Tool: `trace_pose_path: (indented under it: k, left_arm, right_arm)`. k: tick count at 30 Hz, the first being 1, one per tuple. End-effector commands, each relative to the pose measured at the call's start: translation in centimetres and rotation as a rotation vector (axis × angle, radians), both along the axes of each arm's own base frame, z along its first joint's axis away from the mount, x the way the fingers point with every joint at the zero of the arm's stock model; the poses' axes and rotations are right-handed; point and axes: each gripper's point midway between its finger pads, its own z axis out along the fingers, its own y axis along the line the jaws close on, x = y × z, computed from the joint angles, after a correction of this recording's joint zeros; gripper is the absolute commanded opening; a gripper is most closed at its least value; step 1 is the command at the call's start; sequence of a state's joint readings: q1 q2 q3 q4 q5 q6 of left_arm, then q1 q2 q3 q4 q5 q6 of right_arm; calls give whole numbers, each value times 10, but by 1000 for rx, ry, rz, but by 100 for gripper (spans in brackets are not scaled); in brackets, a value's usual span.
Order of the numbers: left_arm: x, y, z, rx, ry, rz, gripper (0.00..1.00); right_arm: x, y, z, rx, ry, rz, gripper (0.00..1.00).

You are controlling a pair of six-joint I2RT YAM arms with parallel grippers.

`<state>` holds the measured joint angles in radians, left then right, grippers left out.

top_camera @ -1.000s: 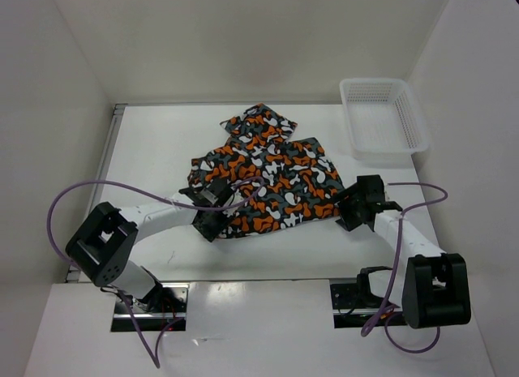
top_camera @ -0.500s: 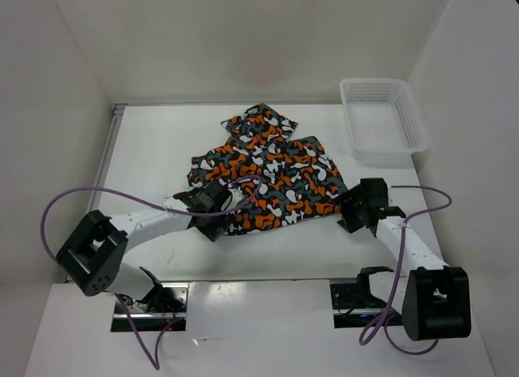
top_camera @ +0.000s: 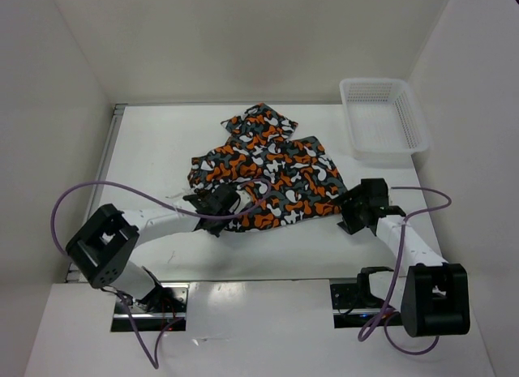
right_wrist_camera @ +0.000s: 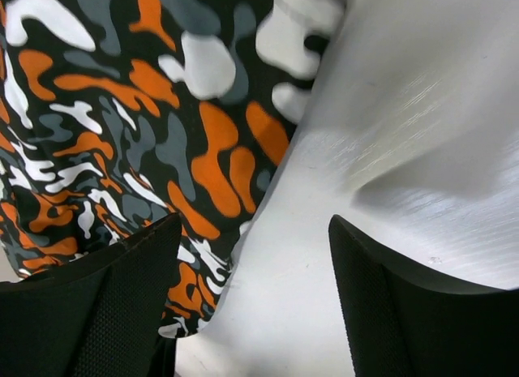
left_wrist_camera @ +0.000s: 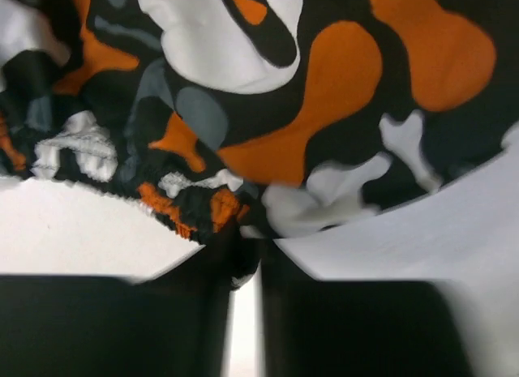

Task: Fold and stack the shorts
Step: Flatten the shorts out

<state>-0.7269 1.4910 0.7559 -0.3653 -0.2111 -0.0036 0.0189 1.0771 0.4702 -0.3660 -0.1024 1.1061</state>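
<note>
Where 2 arms [top_camera: 158,219] reach, 1 shorts heap [top_camera: 272,170], 1 basket [top_camera: 386,155]

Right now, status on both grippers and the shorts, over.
Left gripper pinched on the shorts at near hem. Right gripper open, straddling their right edge. Cloth spread, not yet folded. White basket far right, clear of both arms.

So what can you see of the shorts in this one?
The shorts are soft fabric in orange, white, black and grey blotches. They lie rumpled and spread on the table, with one part bunched toward the back. The left gripper pinches the gathered near-left edge, and the open right gripper straddles the right edge.
</note>
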Motion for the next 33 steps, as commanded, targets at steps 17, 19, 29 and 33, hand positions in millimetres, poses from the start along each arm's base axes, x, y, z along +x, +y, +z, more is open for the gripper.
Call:
trace_pose_path:
  k: [17, 19, 29, 33]
  left_arm:
    - [-1, -4, 45, -34, -9, -13, 0]
    - [-1, -5, 47, -40, -16, -13, 0]
    - [9, 0, 95, -126, -119, 20, 0]
    - [14, -1, 107, -152, -151, 28, 0]
  right_arm:
    - [29, -27, -14, -17, -24, -63, 64]
    - [32, -29, -14, -33, -21, -61, 56]
    - [61, -31, -16, -48, -19, -51, 11]
    - [64, -29, -19, -47, -8, -42, 7]
